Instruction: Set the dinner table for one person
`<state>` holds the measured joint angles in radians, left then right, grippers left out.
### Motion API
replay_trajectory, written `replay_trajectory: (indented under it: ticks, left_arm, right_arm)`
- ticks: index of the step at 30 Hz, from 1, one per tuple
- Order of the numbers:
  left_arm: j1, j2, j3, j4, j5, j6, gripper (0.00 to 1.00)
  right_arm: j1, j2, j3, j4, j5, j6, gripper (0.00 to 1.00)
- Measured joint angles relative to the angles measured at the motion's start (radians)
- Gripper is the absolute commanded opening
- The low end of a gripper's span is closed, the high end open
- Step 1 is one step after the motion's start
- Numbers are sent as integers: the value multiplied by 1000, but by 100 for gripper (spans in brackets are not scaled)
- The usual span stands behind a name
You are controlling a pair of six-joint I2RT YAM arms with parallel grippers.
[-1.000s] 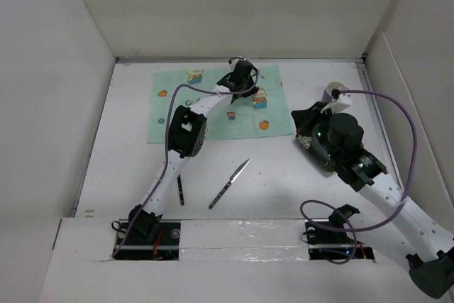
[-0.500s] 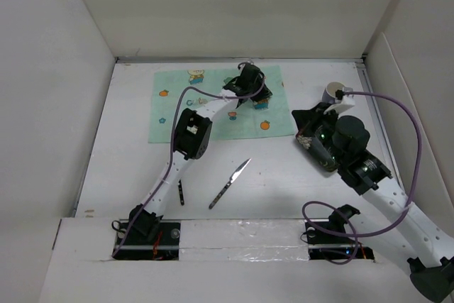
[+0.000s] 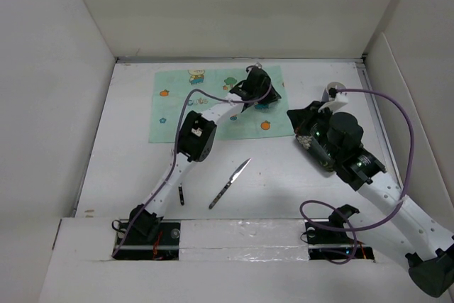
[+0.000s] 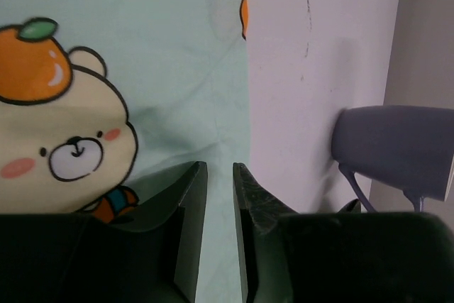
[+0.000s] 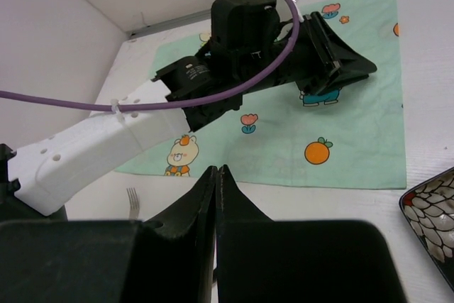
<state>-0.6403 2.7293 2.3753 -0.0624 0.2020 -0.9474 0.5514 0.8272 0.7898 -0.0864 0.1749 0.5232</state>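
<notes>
Mint-green cloth placemat [image 3: 213,104] lay flat at the far middle of the dinner table [image 3: 128,161], and the left gripper [image 4: 218,196], jaws nearly pressed together on nothing, hovered over its right edge, apparently squaring it. The right gripper [image 5: 215,179] was also pressed together and empty. Next would likely come fetching the knife [image 3: 230,182] or the patterned dish [image 5: 433,218], which called for spreading the jaws first.

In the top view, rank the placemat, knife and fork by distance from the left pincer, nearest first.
1. Placemat: directly beneath the left pincer, at its right edge.
2. Knife: mid-table, toward the arm bases.
3. Fork: near edge, left of the knife.
</notes>
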Motion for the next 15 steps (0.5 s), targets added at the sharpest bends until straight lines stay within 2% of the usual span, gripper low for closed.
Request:
replay_trajectory:
  ticks: [4,5,8,10,12,13,15]
  left_arm:
    - [-16,0,0,6,5,9,24]
    - [-20,0,0,7,8,16,27]
    - [-28,-26,-45,50,9,53,40]
    - [-29,-101,-151,72,-5,92,49]
    - [-28,-222,-282,74,-42,156,54]
    - [-27,-295,-348,76,-69,186,57]
    - [-26,-487,-523,117,-123,243,57]
  right_arm:
    - [4,2,0,6,2,1,14]
    - [7,3,0,6,5,2,23]
    - [11,4,0,3,24,8,37]
    - [13,-3,0,-7,53,18,44]
    - [13,-20,0,-39,92,37,46]
    - [13,-31,0,-57,114,49,51]
    - [3,-55,-10,-89,159,84,56]
